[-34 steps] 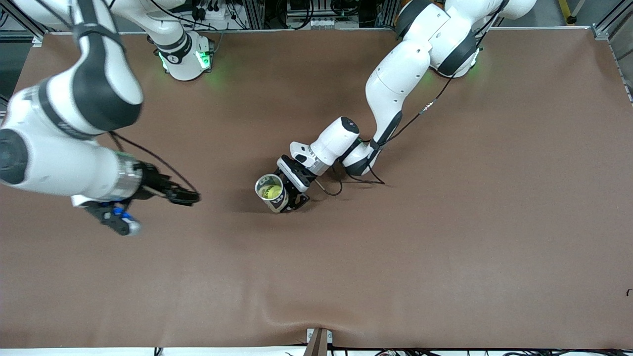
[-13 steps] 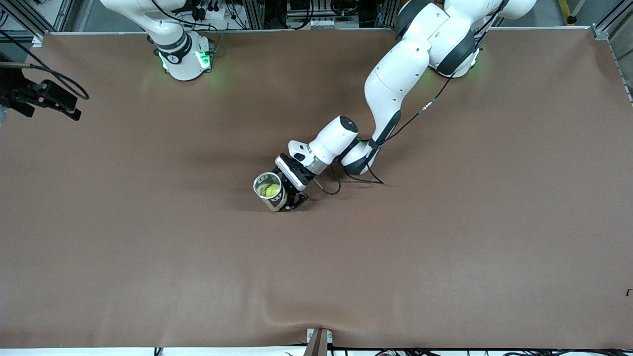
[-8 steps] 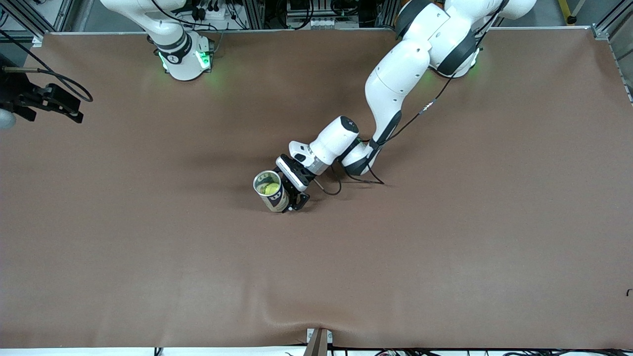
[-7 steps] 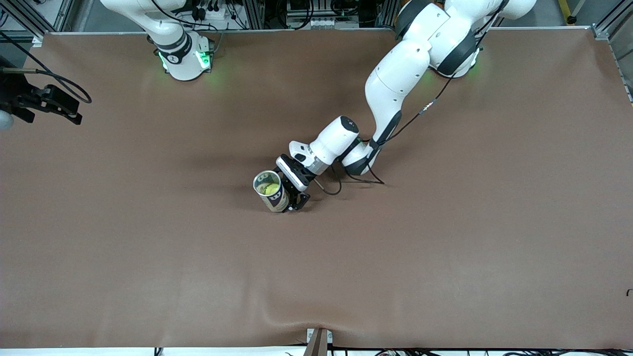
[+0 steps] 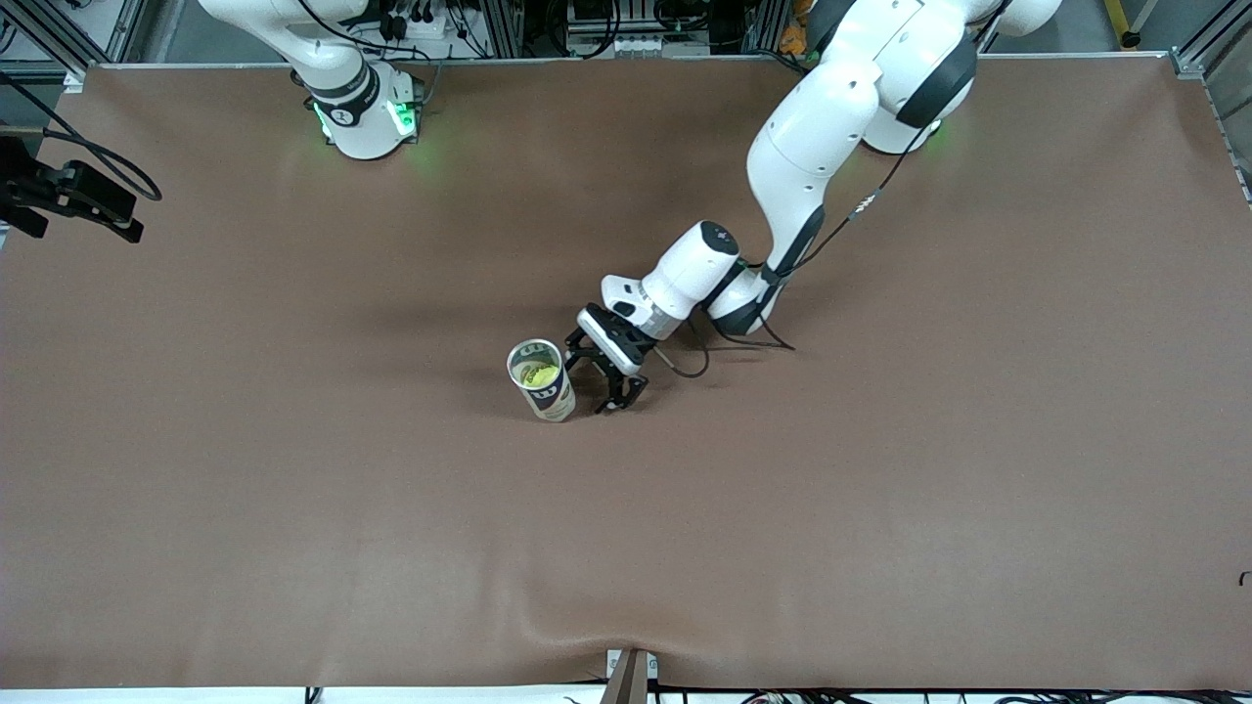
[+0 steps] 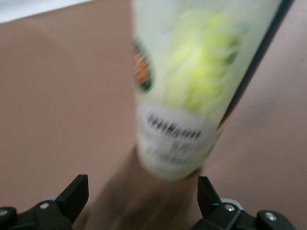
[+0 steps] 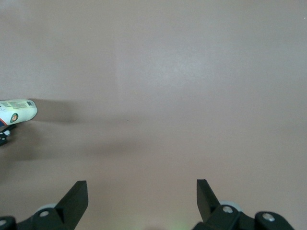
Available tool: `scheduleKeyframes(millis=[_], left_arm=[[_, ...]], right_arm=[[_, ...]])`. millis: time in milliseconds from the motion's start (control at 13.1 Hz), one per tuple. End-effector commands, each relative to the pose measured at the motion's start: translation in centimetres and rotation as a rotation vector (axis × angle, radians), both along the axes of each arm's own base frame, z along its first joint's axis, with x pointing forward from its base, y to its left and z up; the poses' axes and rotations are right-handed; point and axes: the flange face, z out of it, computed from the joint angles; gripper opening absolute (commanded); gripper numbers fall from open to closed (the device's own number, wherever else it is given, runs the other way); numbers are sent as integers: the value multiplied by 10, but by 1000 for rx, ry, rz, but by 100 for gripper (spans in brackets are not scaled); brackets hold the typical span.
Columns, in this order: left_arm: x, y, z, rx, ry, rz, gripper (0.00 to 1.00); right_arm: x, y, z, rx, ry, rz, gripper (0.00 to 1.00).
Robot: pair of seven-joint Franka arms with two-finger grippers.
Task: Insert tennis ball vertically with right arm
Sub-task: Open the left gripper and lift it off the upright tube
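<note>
A clear tube-shaped can [image 5: 545, 383] with a dark label stands upright near the middle of the table. The yellow-green tennis ball [image 5: 538, 374] sits inside it, seen through the open top. My left gripper [image 5: 591, 385] is open just beside the can, toward the left arm's end, and its fingers are off the can. In the left wrist view the can [image 6: 192, 96] fills the space ahead of the open left gripper [image 6: 141, 199], with the ball [image 6: 206, 72] showing through its wall. My right gripper [image 5: 112, 215] waits open, high over the table's edge at the right arm's end, holding nothing [image 7: 141, 196].
The brown mat [image 5: 880, 489] covers the whole table. Both arm bases [image 5: 367, 117] stand along the edge farthest from the front camera. The left arm's own black cable [image 5: 743, 342] runs along it from the wrist. The right wrist view shows the can [image 7: 19, 111] far off.
My left gripper has opened, let go of the can and drawn back a little toward its base. The can stays upright with the ball inside. The right arm has risen and moved well to the side.
</note>
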Motion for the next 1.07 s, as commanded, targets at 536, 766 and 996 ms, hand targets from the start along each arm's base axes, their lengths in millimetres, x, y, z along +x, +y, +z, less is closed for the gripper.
scheduleKeyframes(millis=[536, 766, 996], left_arm=[[-15, 111, 88, 220, 198, 99, 100], [24, 158, 138, 321, 279, 178, 100], [65, 206, 193, 413, 385, 262, 100]], right_arm=[[3, -7, 0, -2, 10, 3, 100], [4, -5, -1, -2, 11, 6, 100], [3, -5, -1, -2, 13, 6, 100]])
